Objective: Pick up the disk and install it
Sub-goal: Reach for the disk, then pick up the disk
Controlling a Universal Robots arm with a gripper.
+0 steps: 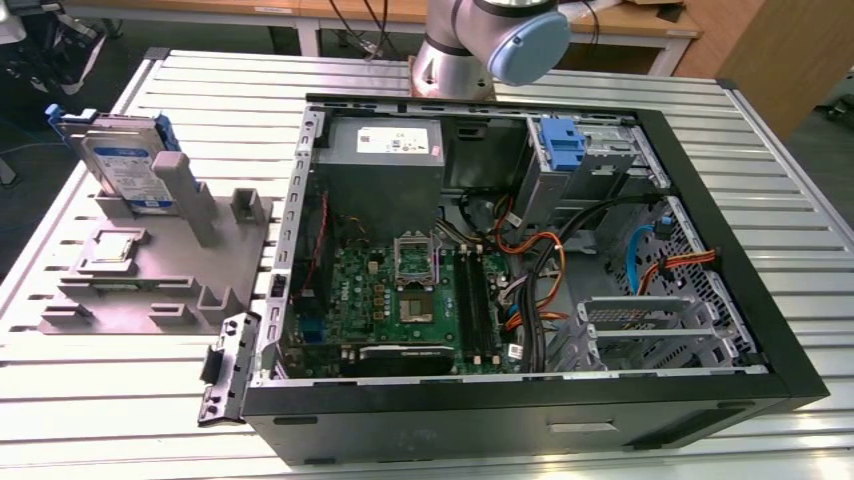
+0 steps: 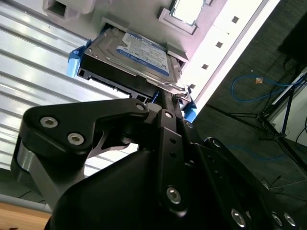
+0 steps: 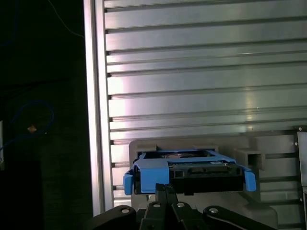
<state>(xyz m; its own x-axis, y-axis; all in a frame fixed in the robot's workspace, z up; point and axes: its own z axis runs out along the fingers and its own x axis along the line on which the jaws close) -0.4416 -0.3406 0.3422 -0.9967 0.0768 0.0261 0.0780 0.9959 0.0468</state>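
Exterior view. The disk (image 1: 123, 165) stands on edge in a slot of the grey holder (image 1: 174, 270), toward the exterior view's left, on the slatted counter (image 1: 747, 130). Its label faces outward and blue rails cap both ends. Standing upright like this leaves its top edge free to be taken from above. A small square chip (image 1: 114, 250) lies flat on the same holder, nearer the camera. The open computer case (image 1: 534, 405) lies on its side just beside the holder, with boards and cables exposed. A blue latch (image 1: 561, 140) marks the drive cage at the far corner (probably where the disk belongs, my guess). The arm (image 1: 487, 40) rises behind the case.

Second wrist view. The hand (image 2: 166, 98) points at the narrow edge of the disk (image 2: 139, 50), in line with the blue rail. Its fingers look pressed together with nothing between them. The tips overlap the rail here, but I cannot tell whether they touch it or stop short. The disk sits in the holder, so I judge the pickup not yet done.

First wrist view. Looking along the hand (image 3: 165, 188), the disk (image 3: 192, 170) is edge-on in the holder (image 3: 252, 158), counter slats (image 3: 192, 72) beyond. The hand lines up with the broad blue tab toward one end of the rail, likely the grip spot
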